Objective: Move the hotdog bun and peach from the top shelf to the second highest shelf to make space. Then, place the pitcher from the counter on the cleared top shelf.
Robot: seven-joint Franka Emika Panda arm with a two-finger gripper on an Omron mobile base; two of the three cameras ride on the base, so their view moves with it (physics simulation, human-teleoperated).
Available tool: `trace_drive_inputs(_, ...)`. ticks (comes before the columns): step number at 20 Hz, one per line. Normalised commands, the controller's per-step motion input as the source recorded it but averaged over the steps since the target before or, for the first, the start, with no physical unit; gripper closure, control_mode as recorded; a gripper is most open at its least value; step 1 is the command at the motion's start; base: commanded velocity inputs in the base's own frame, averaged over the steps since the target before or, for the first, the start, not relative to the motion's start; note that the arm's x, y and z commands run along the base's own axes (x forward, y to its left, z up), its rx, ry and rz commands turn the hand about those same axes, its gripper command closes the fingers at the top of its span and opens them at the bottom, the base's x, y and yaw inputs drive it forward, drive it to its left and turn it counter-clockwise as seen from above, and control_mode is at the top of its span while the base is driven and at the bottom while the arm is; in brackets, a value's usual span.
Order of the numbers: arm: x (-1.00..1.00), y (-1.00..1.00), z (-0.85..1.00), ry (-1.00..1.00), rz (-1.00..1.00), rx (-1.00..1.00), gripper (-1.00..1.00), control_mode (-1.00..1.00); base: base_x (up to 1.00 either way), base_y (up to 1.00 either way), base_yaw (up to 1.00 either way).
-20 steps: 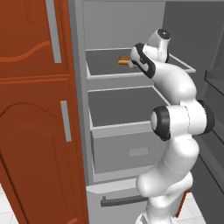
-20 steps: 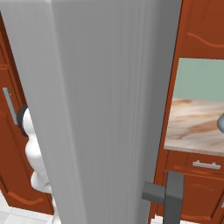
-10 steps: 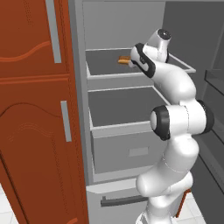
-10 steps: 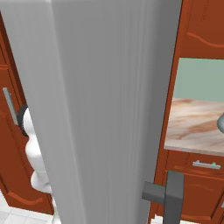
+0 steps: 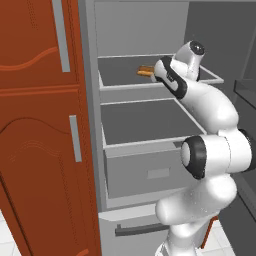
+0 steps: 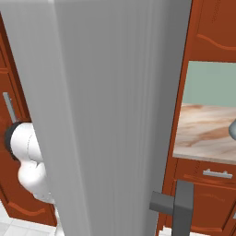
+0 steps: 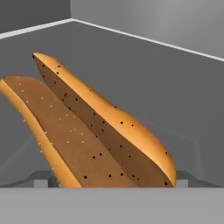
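The hotdog bun was seen right at the pincer at the top shelf, pincer state could not be told, no writing readable.

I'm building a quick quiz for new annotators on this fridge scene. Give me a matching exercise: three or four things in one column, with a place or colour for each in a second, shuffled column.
Things:
1. hotdog bun
2. counter
3. cupboard doors
4. second highest shelf

Descriptions:
A. red-brown, with grey handles
B. bare grey ledge, below the one the arm reaches into
C. right at the gripper, at the top shelf
D. light marble top, right of the open fridge door

Pairs: 1-C, 2-D, 3-A, 4-B
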Motion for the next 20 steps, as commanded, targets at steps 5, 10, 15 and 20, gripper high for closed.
trace_drive_inputs(5, -1.0, 0.32, 0.04, 0.0, 0.0, -0.02, 1.0, -1.0, 0.0, 0.0, 0.0)
trace_drive_inputs(10, -0.98, 0.23, 0.27, 0.01, 0.0, 0.0, 1.0, -1.0, 0.0, 0.0, 0.0)
trace_drive_inputs(15, -1.0, 0.11, 0.26, 0.05, 0.0, 0.0, 1.0, -1.0, 0.0, 0.0, 0.0)
trace_drive_inputs(20, -1.0, 0.1, 0.04, 0.13, 0.0, 0.0, 1.0, -1.0, 0.0, 0.0, 0.0)
